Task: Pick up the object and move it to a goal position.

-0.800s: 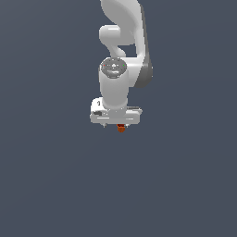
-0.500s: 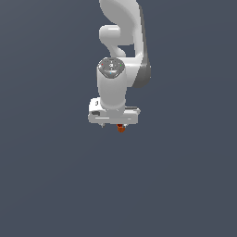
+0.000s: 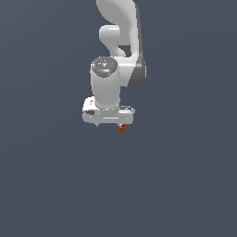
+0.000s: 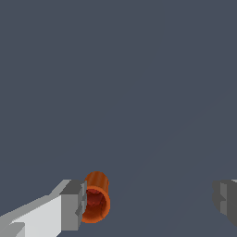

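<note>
Wrist view, gripper (image 4: 150, 203) jaws spread wide, small orange-red cup (image 4: 96, 197) touching one fingertip (image 4: 74, 206), other finger well apart.

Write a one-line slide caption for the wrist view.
Open gripper: tiny orange-red cup stands upright against one finger, the other finger far apart.
</note>
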Robot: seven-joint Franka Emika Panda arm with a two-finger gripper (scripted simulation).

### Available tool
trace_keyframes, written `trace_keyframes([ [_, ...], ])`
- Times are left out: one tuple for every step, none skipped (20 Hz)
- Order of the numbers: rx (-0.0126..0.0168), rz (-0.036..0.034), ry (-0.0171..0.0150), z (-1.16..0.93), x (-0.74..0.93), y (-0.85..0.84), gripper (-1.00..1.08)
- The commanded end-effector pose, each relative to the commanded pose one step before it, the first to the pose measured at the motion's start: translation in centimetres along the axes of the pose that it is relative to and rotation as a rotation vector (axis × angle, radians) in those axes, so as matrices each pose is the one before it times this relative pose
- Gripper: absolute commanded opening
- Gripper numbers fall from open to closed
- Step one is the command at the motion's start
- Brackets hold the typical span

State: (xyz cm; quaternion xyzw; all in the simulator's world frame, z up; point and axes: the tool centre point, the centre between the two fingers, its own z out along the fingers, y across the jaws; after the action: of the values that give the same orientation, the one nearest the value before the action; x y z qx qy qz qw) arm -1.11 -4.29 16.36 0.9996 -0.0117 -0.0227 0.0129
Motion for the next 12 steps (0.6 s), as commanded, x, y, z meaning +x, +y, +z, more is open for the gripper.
trace_keyframes([
  [0.00053, -0.01241, 0.0006, 0.228, -0.154, -0.2, 1.0],
  [0.00017, -0.00819, 0.00074, 0.144, -0.103, -0.085, 1.0],
  [0.00018, -0.0098, 0.00088, 0.171, -0.123, -0.101, 1.0],
  [0.00029, -0.01142, 0.00104, 0.199, -0.144, -0.13, 1.0],
  [0.00043, -0.01322, 0.00122, 0.231, -0.168, -0.166, 1.0],
  [0.00053, -0.01499, 0.0014, 0.26, -0.19, -0.198, 1.0],
  [0.00054, -0.01663, 0.00156, 0.285, -0.212, -0.217, 1.0],
  [0.00055, -0.0183, 0.00172, 0.309, -0.234, -0.237, 1.0],
  [0.0006, -0.02003, 0.0019, 0.334, -0.257, -0.265, 1.0],
  [0.00065, -0.02184, 0.00209, 0.359, -0.281, -0.298, 1.0],
  [0.00069, -0.0236, 0.00228, 0.382, -0.304, -0.328, 1.0],
  [0.00073, -0.02537, 0.00248, 0.404, -0.327, -0.36, 1.0],
])
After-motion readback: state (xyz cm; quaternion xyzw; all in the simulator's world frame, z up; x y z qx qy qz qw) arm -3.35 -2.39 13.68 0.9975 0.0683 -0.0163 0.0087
